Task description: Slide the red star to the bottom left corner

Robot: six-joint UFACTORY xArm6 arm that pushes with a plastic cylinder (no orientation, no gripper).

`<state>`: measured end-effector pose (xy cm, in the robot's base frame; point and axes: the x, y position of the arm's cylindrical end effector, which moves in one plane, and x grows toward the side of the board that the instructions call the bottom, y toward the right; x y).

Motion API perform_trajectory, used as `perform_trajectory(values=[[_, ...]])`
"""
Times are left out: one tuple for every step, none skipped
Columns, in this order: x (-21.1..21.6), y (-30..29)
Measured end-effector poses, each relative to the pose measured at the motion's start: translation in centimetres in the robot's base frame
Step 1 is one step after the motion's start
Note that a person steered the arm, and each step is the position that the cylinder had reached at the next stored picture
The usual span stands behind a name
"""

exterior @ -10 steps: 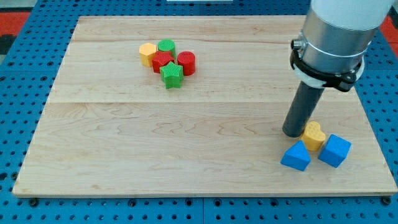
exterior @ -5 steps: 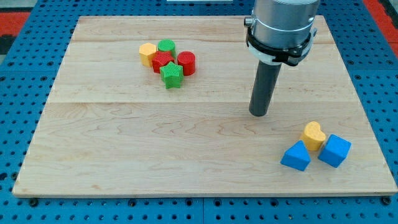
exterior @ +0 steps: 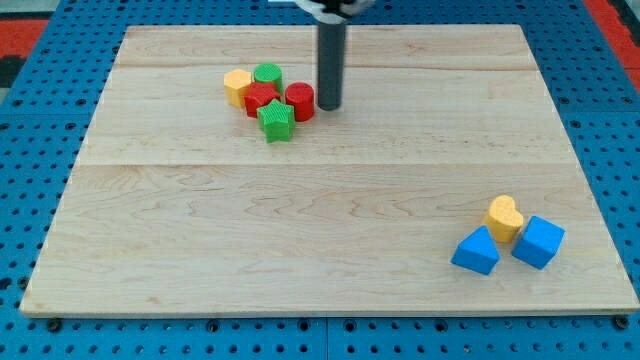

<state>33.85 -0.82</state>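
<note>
The red star point(exterior: 260, 99) lies in a tight cluster near the view's top left of the wooden board point(exterior: 200, 230). It touches a yellow block point(exterior: 237, 86) on its left, a green cylinder point(exterior: 267, 74) above, a red cylinder point(exterior: 300, 101) on its right and a green star point(exterior: 276, 120) below. My tip point(exterior: 329, 106) stands just right of the red cylinder, very close to it, and about a block's width right of the red star.
Near the view's bottom right sit a yellow heart block point(exterior: 503, 217), a blue triangular block point(exterior: 476, 251) and a blue cube point(exterior: 538, 241), all close together.
My tip has moved from beside the yellow heart at the bottom right, up and left across the board, to just right of the red cylinder. No block has moved.
</note>
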Motion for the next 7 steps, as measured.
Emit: perform_trajectory(values=[[-0.7, -5.1], [0.4, -7.7], [1.3, -9.5], [1.5, -11.7], [-0.2, -14.6], [-2.4, -15.9], [-3.5, -18.5]])
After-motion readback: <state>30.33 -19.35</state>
